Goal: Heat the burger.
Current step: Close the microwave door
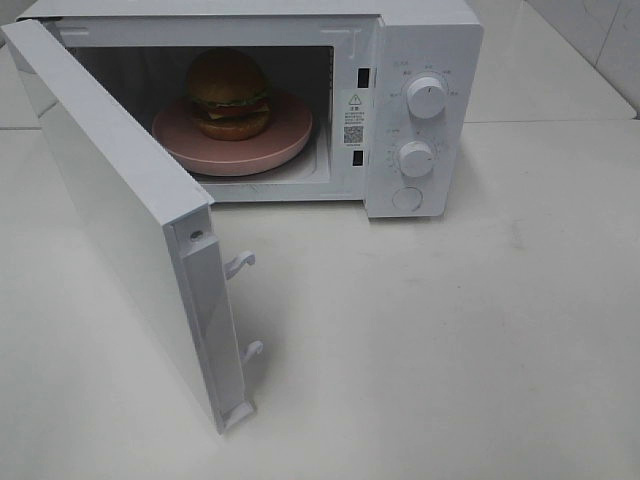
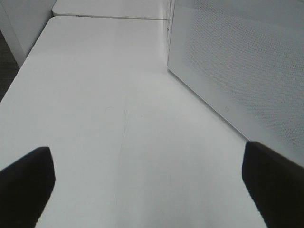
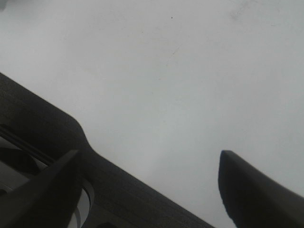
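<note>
- Nearest of all, the white slab-like microwave door [image 1: 120, 220] stands swung wide on the left, its two latch hooks pointing out over the pale glossy table [image 1: 450, 330]
- Left gripper [image 2: 147, 149], low over the table just beside that door's outer face, has its dark fingers spread fully with nothing between them
- Glossy golden-brown burger [image 1: 229, 95] sits on the round pink plate [image 1: 285, 140] inside the white microwave oven [image 1: 420, 40]
- Two round white dials [image 1: 427, 97] lie right of the cavity
- Right gripper [image 3: 149, 154] hangs over bare table, fingers apart and empty
- Loading looks done; I judge door-closing is in hand: push the door until it latches, then turn a dial
</note>
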### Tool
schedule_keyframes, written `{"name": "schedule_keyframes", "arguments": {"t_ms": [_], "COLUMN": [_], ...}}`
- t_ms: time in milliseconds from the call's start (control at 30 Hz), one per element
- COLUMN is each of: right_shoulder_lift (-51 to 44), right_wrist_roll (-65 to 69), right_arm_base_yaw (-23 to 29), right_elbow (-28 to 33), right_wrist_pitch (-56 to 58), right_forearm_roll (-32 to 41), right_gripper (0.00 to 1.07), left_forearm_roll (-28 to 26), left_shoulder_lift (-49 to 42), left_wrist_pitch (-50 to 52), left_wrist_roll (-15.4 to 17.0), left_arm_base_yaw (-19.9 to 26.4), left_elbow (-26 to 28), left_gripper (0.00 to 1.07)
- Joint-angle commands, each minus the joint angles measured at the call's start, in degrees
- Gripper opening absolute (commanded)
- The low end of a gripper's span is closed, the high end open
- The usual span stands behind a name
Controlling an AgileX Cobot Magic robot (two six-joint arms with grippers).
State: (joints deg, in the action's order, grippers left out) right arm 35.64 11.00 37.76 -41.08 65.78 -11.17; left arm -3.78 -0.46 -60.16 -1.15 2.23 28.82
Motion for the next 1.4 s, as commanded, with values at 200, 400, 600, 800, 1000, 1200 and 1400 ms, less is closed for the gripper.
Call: {"name": "schedule_keyframes", "arguments": {"t_ms": [200,400,600,800,1000,1200,1400], "right_shoulder_lift": [-9.3,-13.8,-18.3,-22.9,-29.9,-35.6,-37.4], "right_wrist_roll": [0.3,2.7,2.5,2.6,1.3,1.1,0.9], "right_arm_base_yaw": [-0.2,-5.2,-13.0,-19.3,-28.1,-33.7,-34.3], "right_elbow": [5.3,9.8,11.8,11.8,11.8,11.8,11.8], "right_wrist_pitch": [0.3,-4.5,-6.2,-6.1,-6.1,-6.1,-6.1], "right_forearm_roll": [-0.5,-0.2,-0.2,0.8,4.2,4.3,4.9], "right_gripper": [0.75,0.75,0.75,0.75,0.75,0.75,0.75], "left_forearm_roll": [-0.2,-0.2,-0.2,-0.2,-0.2,-0.2,-0.2], "left_shoulder_lift": [-1.0,-1.0,-1.0,-1.0,-1.0,-1.0,-0.9], "left_wrist_pitch": [0.7,0.7,0.7,0.7,0.7,0.7,0.7], "left_wrist_roll": [-0.1,-0.1,-0.1,-0.1,-0.1,-0.1,-0.1], "left_arm_base_yaw": [-0.3,-0.3,-0.3,-0.3,-0.3,-0.3,-0.3], "left_elbow": [-0.2,-0.2,-0.2,-0.2,-0.2,-0.2,-0.2], "left_gripper": [1.00,1.00,1.00,1.00,1.00,1.00,1.00]}}
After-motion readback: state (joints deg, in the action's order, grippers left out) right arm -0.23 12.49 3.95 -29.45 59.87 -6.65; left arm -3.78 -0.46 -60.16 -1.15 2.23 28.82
